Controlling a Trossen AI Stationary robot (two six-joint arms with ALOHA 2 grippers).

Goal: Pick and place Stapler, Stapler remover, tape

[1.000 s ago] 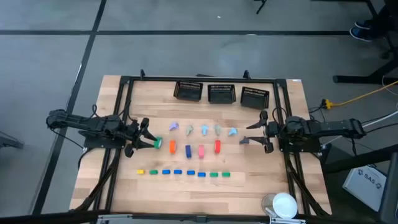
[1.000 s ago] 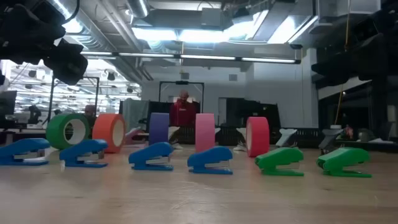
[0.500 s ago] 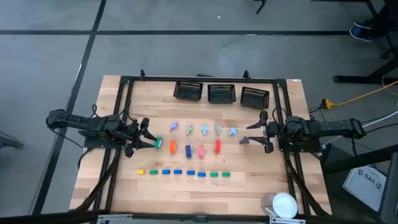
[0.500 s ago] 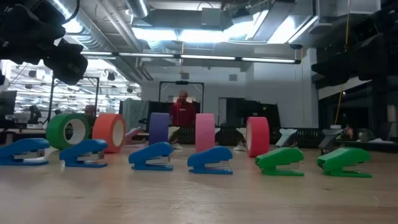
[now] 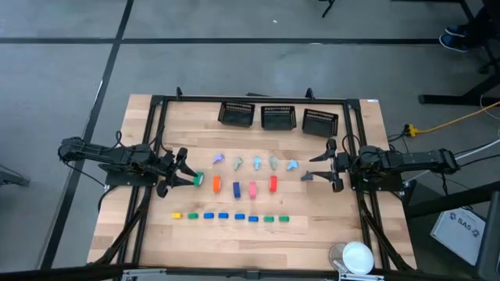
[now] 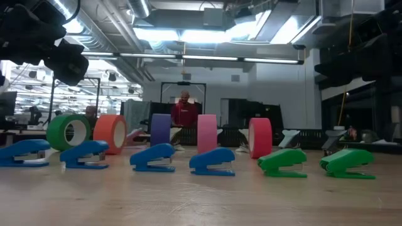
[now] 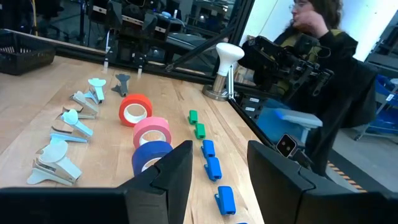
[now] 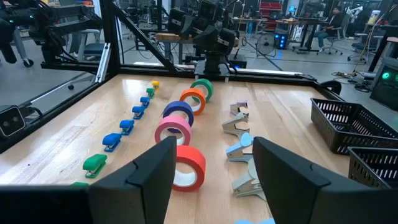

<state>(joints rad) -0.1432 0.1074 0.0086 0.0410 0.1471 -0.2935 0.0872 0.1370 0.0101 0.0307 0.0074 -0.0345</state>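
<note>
1. Tape rolls are standing on edge in 1 row of 5 across the middle of the wooden table [image 5: 141, 226]: the green tape roll [image 5: 198, 180], the orange tape roll [image 5: 216, 186], the blue tape roll [image 5: 236, 188], the pink tape roll [image 5: 253, 189] and the red tape roll [image 5: 273, 184].
2. 8 mini staplers are lying in a row nearer the front edge: 1 yellow stapler [image 5: 176, 215], 3 green staplers [image 5: 269, 219] and 4 blue staplers [image 5: 223, 216].
3. 5 pastel staple removers [image 5: 256, 162] are sitting in a row between the tape rolls and the baskets, and 1 dark staple remover [image 5: 306, 176] is standing just beside the right gripper.
4. 3 black wire baskets [image 5: 277, 117] are lining the far edge, side by side.
5. The left gripper [image 5: 180, 172] is reaching in from the left side, level with the tape row, and hanging above the table. Its fingers are standing apart and holding nothing, with the green tape roll just beyond their tips.
6. The right gripper [image 5: 328, 165] is reaching in from the right side, facing the left one across the rows. Its fingers are also spread and gripping nothing, near the red tape roll.
</note>
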